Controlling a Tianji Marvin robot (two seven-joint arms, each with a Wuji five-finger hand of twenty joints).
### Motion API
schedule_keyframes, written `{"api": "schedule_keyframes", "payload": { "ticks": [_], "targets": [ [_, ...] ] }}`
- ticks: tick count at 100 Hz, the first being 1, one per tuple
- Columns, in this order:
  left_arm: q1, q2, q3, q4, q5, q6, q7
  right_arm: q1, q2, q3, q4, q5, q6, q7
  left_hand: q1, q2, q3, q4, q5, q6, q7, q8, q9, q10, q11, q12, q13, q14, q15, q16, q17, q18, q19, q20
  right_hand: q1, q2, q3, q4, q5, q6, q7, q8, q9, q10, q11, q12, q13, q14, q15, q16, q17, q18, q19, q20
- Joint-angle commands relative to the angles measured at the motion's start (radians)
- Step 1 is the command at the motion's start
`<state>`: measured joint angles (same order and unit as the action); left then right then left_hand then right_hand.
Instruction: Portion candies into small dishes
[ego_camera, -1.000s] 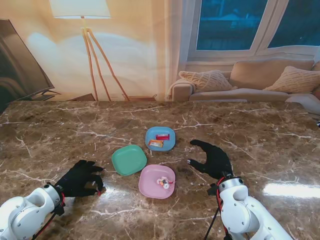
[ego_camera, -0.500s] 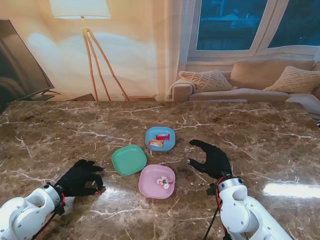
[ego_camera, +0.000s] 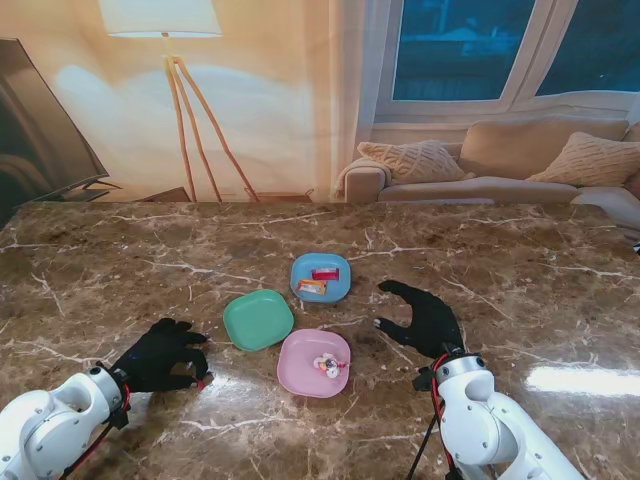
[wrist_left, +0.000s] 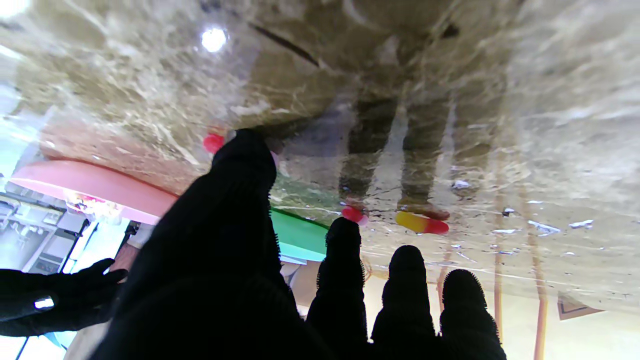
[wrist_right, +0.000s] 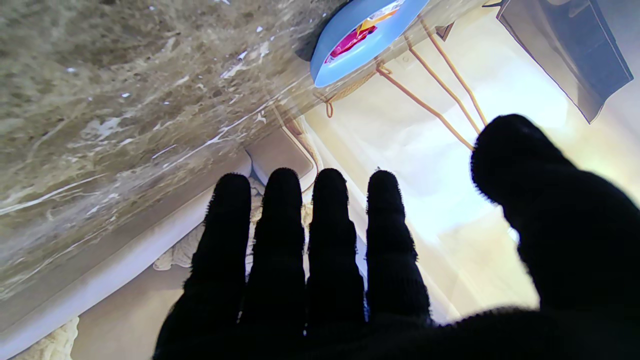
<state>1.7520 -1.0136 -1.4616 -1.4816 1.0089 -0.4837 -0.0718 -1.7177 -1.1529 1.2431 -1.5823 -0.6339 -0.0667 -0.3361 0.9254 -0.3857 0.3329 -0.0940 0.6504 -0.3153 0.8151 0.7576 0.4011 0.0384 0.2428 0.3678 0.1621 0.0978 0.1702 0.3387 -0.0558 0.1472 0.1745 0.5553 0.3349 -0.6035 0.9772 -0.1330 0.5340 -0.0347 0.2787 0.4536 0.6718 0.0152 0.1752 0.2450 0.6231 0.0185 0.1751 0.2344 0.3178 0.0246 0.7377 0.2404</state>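
Three small dishes sit mid-table: a blue dish (ego_camera: 335, 268) holding wrapped candies (ego_camera: 313, 286), a bare green dish (ego_camera: 258, 319), and a pink dish (ego_camera: 300, 350) with candies (ego_camera: 326, 365). My left hand (ego_camera: 160, 357) is arched on the table, left of the pink dish and about level with it. It holds nothing. In the left wrist view its thumb tip (wrist_left: 245, 150) touches a red candy (wrist_left: 213, 142). A pink-red candy (wrist_left: 354, 214) and a yellow-red candy (wrist_left: 421, 223) lie loose under its fingers. My right hand (ego_camera: 425, 317) is held open above the table, right of the pink dish.
The table is brown marble (ego_camera: 520, 270) with glare patches. A floor lamp (ego_camera: 180, 90) and a sofa (ego_camera: 520, 160) stand beyond its far edge. The right wrist view shows the blue dish (wrist_right: 390, 27) off beyond my spread fingers (wrist_right: 330, 240).
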Motion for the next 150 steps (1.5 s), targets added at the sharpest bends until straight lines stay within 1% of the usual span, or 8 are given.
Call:
{"api": "schedule_keyframes", "payload": {
  "ticks": [1, 22, 34, 57, 68, 81, 107, 150],
  "targets": [
    [0.015, 0.007, 0.013, 0.029, 0.032, -0.004, -0.026, -0.007, -0.004, -0.001, 0.006, 0.009, 0.004, 0.016, 0.090, 0.034, 0.028, 0.046, 0.031, 0.179, 0.021, 0.057, 0.022, 0.046, 0.074, 0.061, -0.021, -0.015, 0.019, 0.027, -0.020, -0.022, 0.012, 0.010, -0.025, 0.016, 0.023, 0.035, 0.019, -0.024, 0.005, 0.007, 0.010, -0.010, -0.003, 0.015, 0.026, -0.024, 0.005, 0.021, 0.006, -0.004, 0.022, 0.028],
    [0.017, 0.011, 0.015, 0.020, 0.057, -0.011, -0.036, -0.006, -0.004, 0.000, 0.011, 0.015, -0.005, 0.014, 0.077, 0.079, 0.026, 0.044, -0.020, 0.230, 0.036, 0.119, 0.014, 0.055, 0.107, 0.132, -0.028, -0.003, 0.018, 0.048, -0.027, -0.024, -0.011, 0.017, -0.030, 0.025, 0.026, 0.036, 0.018, -0.024, 0.005, 0.006, 0.016, -0.011, -0.001, 0.018, 0.030, -0.022, 0.006, 0.024, 0.010, -0.001, 0.026, 0.032],
    [0.017, 0.011, 0.016, 0.020, 0.049, -0.008, -0.047, -0.006, -0.004, 0.001, 0.012, 0.018, -0.010, 0.016, 0.082, 0.092, 0.016, 0.045, -0.037, 0.239, 0.047, 0.138, 0.013, 0.053, 0.132, 0.177, -0.029, 0.001, 0.019, 0.061, -0.027, -0.026, -0.022, 0.026, -0.030, 0.027, 0.027, 0.036, 0.017, -0.026, 0.005, 0.005, 0.017, -0.011, -0.002, 0.019, 0.032, -0.021, 0.007, 0.026, 0.012, 0.001, 0.028, 0.035],
    [0.013, 0.010, 0.027, 0.024, 0.042, -0.006, -0.035, -0.005, -0.005, 0.003, 0.014, 0.022, -0.014, 0.014, 0.088, 0.081, 0.031, 0.040, -0.017, 0.253, 0.059, 0.135, 0.025, 0.049, 0.193, 0.289, -0.020, 0.011, 0.037, 0.098, -0.026, -0.032, -0.019, 0.047, -0.030, 0.029, 0.029, 0.037, 0.019, -0.027, 0.006, 0.005, 0.018, -0.013, -0.003, 0.021, 0.033, -0.019, 0.007, 0.027, 0.013, 0.002, 0.028, 0.037],
    [0.011, 0.010, 0.030, 0.027, 0.053, -0.009, -0.024, -0.005, -0.005, 0.003, 0.015, 0.024, -0.016, 0.015, 0.096, 0.076, 0.036, 0.035, -0.013, 0.255, 0.063, 0.137, 0.025, 0.046, 0.206, 0.312, -0.019, 0.012, 0.047, 0.108, -0.021, -0.032, -0.012, 0.056, -0.030, 0.030, 0.031, 0.037, 0.019, -0.027, 0.006, 0.004, 0.017, -0.013, -0.004, 0.021, 0.034, -0.019, 0.007, 0.029, 0.014, 0.003, 0.029, 0.039],
    [0.014, 0.008, 0.032, 0.029, 0.073, -0.010, 0.020, -0.005, -0.006, 0.003, 0.016, 0.023, -0.018, 0.014, 0.111, 0.076, 0.032, 0.027, -0.010, 0.254, 0.062, 0.136, 0.031, 0.041, 0.221, 0.336, -0.015, 0.013, 0.064, 0.120, -0.015, -0.032, 0.006, 0.071, -0.028, 0.029, 0.035, 0.037, 0.018, -0.026, 0.006, 0.004, 0.018, -0.013, -0.004, 0.022, 0.034, -0.019, 0.007, 0.029, 0.014, 0.003, 0.029, 0.040],
    [0.015, -0.005, 0.040, 0.038, 0.036, 0.008, 0.078, -0.004, -0.006, 0.002, 0.019, 0.025, -0.019, 0.012, 0.129, 0.077, 0.018, 0.025, -0.013, 0.235, 0.069, 0.137, 0.044, 0.030, 0.253, 0.372, -0.005, 0.010, 0.095, 0.136, -0.014, -0.032, 0.045, 0.080, -0.027, 0.030, 0.039, 0.036, 0.016, -0.024, 0.006, 0.004, 0.018, -0.013, -0.003, 0.022, 0.035, -0.018, 0.007, 0.030, 0.015, 0.004, 0.028, 0.041],
    [0.029, -0.014, 0.027, -0.003, 0.023, 0.013, 0.103, -0.002, -0.007, 0.002, 0.021, 0.031, -0.019, 0.013, 0.131, 0.086, 0.005, 0.027, -0.024, 0.213, 0.072, 0.143, 0.045, 0.024, 0.254, 0.385, -0.002, 0.005, 0.104, 0.138, -0.014, -0.035, 0.063, 0.067, -0.029, 0.032, 0.040, 0.036, 0.017, -0.025, 0.007, 0.003, 0.018, -0.012, -0.003, 0.023, 0.035, -0.018, 0.007, 0.031, 0.015, 0.004, 0.028, 0.043]
  ]
}}
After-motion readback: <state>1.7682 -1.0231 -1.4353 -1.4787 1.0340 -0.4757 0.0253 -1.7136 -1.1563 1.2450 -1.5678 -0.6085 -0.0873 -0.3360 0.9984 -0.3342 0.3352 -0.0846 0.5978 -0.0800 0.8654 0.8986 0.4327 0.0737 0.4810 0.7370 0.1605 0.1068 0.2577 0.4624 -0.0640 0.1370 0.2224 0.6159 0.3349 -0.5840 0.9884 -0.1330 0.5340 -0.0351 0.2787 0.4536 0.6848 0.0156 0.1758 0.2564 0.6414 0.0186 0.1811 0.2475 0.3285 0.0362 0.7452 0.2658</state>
